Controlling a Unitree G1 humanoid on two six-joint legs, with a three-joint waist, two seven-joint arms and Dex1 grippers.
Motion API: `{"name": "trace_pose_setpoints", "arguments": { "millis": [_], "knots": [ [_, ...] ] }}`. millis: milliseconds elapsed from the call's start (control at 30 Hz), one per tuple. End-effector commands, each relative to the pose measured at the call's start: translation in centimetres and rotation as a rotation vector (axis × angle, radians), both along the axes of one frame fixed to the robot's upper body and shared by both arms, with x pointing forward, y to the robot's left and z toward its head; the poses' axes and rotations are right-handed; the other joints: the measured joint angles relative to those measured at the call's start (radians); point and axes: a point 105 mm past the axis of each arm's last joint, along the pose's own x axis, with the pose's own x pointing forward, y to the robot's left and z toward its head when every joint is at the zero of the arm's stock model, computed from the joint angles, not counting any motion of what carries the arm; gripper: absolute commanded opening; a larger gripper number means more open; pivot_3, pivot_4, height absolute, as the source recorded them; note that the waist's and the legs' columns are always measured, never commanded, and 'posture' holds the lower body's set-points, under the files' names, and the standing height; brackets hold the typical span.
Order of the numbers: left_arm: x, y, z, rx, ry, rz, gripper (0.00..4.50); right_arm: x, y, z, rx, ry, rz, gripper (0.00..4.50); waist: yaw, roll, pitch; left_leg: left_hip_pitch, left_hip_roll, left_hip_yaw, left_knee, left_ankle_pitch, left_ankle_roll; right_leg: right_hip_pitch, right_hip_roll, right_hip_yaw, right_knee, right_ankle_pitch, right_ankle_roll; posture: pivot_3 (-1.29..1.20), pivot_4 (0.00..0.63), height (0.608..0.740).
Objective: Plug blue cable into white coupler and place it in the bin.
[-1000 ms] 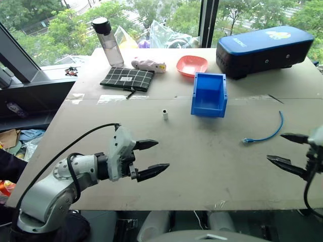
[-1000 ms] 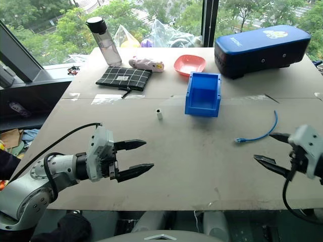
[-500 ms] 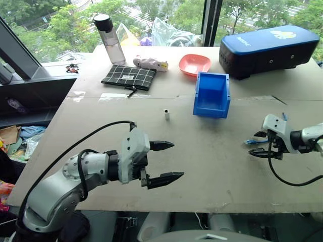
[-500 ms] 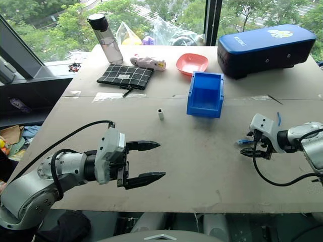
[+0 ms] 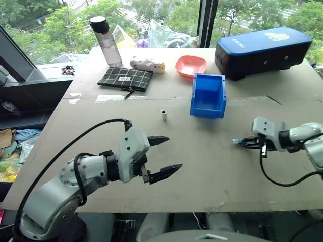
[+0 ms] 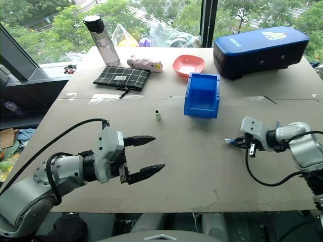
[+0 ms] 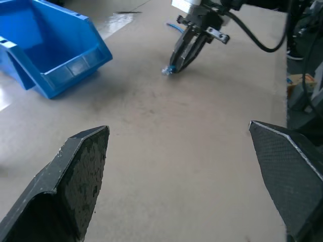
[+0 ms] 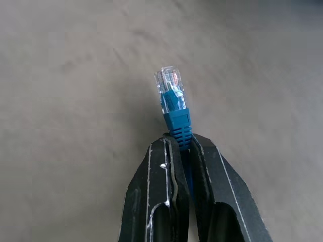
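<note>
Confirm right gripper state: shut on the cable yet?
Shut on it. The right gripper pinches the blue cable just behind its clear plug, which sticks out past the fingertips.

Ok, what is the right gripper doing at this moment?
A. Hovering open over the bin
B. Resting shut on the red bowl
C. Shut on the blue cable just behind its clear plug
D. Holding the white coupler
C: the right gripper pinches the blue cable, its clear plug sticking out past the fingertips.

Head stereo pair looking down over table (image 5: 212, 166), wrist cameras close along fingers
</note>
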Motion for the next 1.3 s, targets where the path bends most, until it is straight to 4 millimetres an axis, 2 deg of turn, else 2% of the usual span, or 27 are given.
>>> {"name": "trace_pose_setpoints", "arguments": {
  "millis": [33,100,167,200,233,267,300,333,433,567,700,800,867,1033,1133,1300],
  "knots": [
    [0.6,0.7,-0.3,0.031,-0.041,0.011,4.5,-0.8,4.9,-1.1,-0.02,-0.015,0.102,0.03,-0.008,-0.001,0.0,0.001,0.0,0.0,0.0,0.0,0.0,0.0,0.0,0.0,0.0,0.0,0.0,0.0,0.15,0.74],
    [0.6,0.8,-0.9,0.066,-0.033,-0.012,4.5,0.1,7.5,-0.9,-0.015,-0.037,0.099,0.03,-0.024,-0.004,-0.001,0.002,0.001,0.001,-0.001,-0.001,-0.002,0.0,0.002,0.002,0.001,0.0,0.0,0.0,0.15,0.74],
    [1.0,1.4,-1.8,0.132,-0.024,0.018,4.5,0.3,9.0,-0.8,-0.018,-0.033,0.113,0.03,-0.045,-0.008,-0.002,0.007,0.006,0.002,-0.001,-0.004,-0.001,0.002,0.007,0.004,0.001,0.001,-0.002,0.0,0.15,0.74],
    [1.1,1.6,-2.1,0.156,-0.02,0.027,4.5,0.3,9.4,-0.7,-0.019,-0.031,0.12,0.57,-0.048,-0.008,-0.002,0.008,0.009,0.003,-0.001,-0.005,-0.003,0.003,0.011,0.005,0.001,0.002,-0.004,0.0,0.15,0.74],
    [1.3,1.6,-2.3,0.179,-0.026,0.017,4.5,0.2,9.6,-0.7,-0.02,-0.024,0.132,0.72,-0.05,-0.008,-0.001,0.009,0.014,0.006,-0.001,-0.007,-0.004,0.003,0.015,0.007,0.001,0.002,-0.006,0.0,0.15,0.74],
    [1.3,1.5,-2.6,0.204,-0.029,-0.002,4.5,0.0,9.6,-0.6,-0.021,-0.02,0.142,1.2,-0.05,-0.007,-0.001,0.01,0.017,0.006,-0.001,-0.008,-0.006,0.002,0.019,0.006,0.001,0.002,-0.008,0.0,0.15,0.74],
    [1.3,1.5,-2.8,0.219,-0.027,-0.019,4.5,-0.1,9.6,-0.5,-0.019,-0.022,0.142,1.46,-0.047,-0.007,-0.001,0.01,0.019,0.005,-0.001,-0.008,-0.007,0.002,0.02,0.005,0.001,0.002,-0.009,0.0,0.15,0.74],
    [1.5,1.3,-2.9,0.218,-0.029,-0.024,4.5,0.1,9.3,-0.3,-0.01,-0.041,0.122,1.78,-0.043,-0.006,-0.001,0.01,0.021,0.005,-0.001,-0.009,-0.009,0.002,0.022,0.004,0.002,0.001,-0.011,0.0,0.15,0.74],
    [2.3,0.6,-3.0,0.193,-0.025,-0.039,4.5,-0.1,7.9,1.1,0.056,-0.082,0.07,3.2,-0.036,-0.004,0.0,0.009,0.025,0.002,-0.002,-0.011,-0.013,0.001,0.025,0.001,0.002,-0.002,-0.017,0.0,0.15,0.74],
    [3.4,-0.7,-3.7,0.171,0.001,-0.081,4.5,-2.1,6.3,4.0,0.229,-0.087,0.021,3.2,-0.016,0.001,0.002,0.005,0.025,0.001,-0.003,-0.011,-0.015,-0.002,0.023,0.0,0.001,-0.003,-0.018,0.0,0.15,0.74],
    [6.1,-3.8,-4.3,0.14,0.017,-0.155,4.5,-5.4,3.7,5.9,0.39,-0.116,-0.058,3.2,0.02,0.003,0.004,0.005,0.021,0.001,0.001,-0.014,-0.009,0.001,0.019,-0.002,0.001,-0.003,-0.017,0.0,0.15,0.74],
    [8.0,-6.2,-4.4,0.139,0.002,-0.212,4.5,-7.3,2.0,5.9,0.425,-0.141,-0.135,3.2,0.043,0.003,0.004,0.005,0.018,-0.001,0.004,-0.014,-0.008,0.003,0.019,-0.007,0.001,-0.003,-0.017,0.0,0.15,0.74],
    [8.9,-7.7,-4.2,0.139,-0.006,-0.248,4.5,-8.1,0.8,5.6,0.447,-0.167,-0.21,3.2,0.037,0.003,0.003,0.005,0.017,0.001,0.006,-0.014,-0.008,0.003,0.021,-0.006,0.002,-0.003,-0.017,0.0,0.15,0.74],
    [9.8,-11.2,-4.2,0.148,-0.017,-0.333,4.5,-10.5,-1.4,4.8,0.433,-0.216,-0.369,3.2,0.026,0.003,0.003,0.007,0.019,0.003,0.005,-0.012,-0.012,0.003,0.02,-0.003,0.003,-0.003,-0.016,0.0,0.15,0.74],
    [10.3,-12.5,-4.7,0.169,-0.017,-0.356,4.5,-11.6,-1.9,4.4,0.415,-0.226,-0.416,3.2,0.017,0.003,0.003,0.007,0.019,0.003,0.005,-0.012,-0.012,0.003,0.02,-0.002,0.003,-0.003,-0.015,0.0,0.15,0.74],
    [10.5,-14.3,-6.1,0.224,-0.006,-0.387,4.5,-12.4,-2.6,4.0,0.4,-0.245,-0.485,3.2,0.012,0.003,0.003,0.008,0.018,0.004,0.005,-0.012,-0.011,0.003,0.021,-0.001,0.003,-0.003,-0.015,0.0,0.15,0.74]
  ]
}}
